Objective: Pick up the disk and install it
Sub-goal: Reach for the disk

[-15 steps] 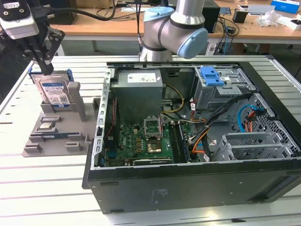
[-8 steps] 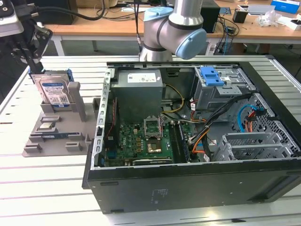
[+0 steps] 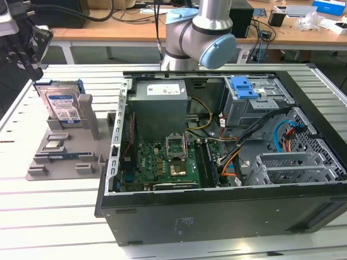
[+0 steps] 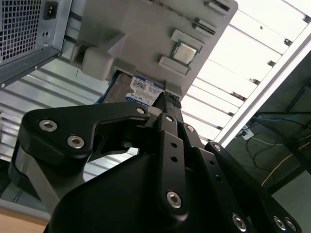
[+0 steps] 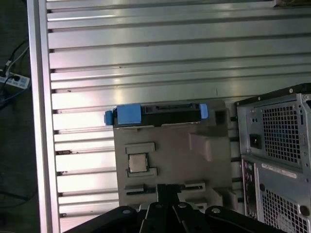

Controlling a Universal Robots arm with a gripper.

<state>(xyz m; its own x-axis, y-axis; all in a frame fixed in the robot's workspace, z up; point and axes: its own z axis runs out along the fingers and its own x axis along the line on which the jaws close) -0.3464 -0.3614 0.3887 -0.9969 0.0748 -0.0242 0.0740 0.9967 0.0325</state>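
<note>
The disk [image 3: 61, 104] stands on edge in a slot of the grey holder plate [image 3: 65, 160] on the exterior view's left, its white-and-blue label facing the camera. In the first wrist view I see the disk [image 5: 158, 109] edge-on, with blue rails at both ends. My black gripper [image 3: 31, 62] hangs above the disk, off toward the exterior view's left, and touches nothing. Its fingers look shut in the first wrist view [image 5: 167, 188], with nothing between them. In the second wrist view the fingertip [image 4: 168, 101] points toward the disk's label [image 4: 142, 90].
The open computer case [image 3: 227, 211] lies across the middle of the slatted metal table [image 3: 49, 216]. Inside it are a grey power-supply box [image 3: 160, 105], a motherboard [image 3: 162, 165] and a drive cage with a blue latch [image 3: 244, 88]. A processor chip [image 5: 138, 162] lies on the holder plate.
</note>
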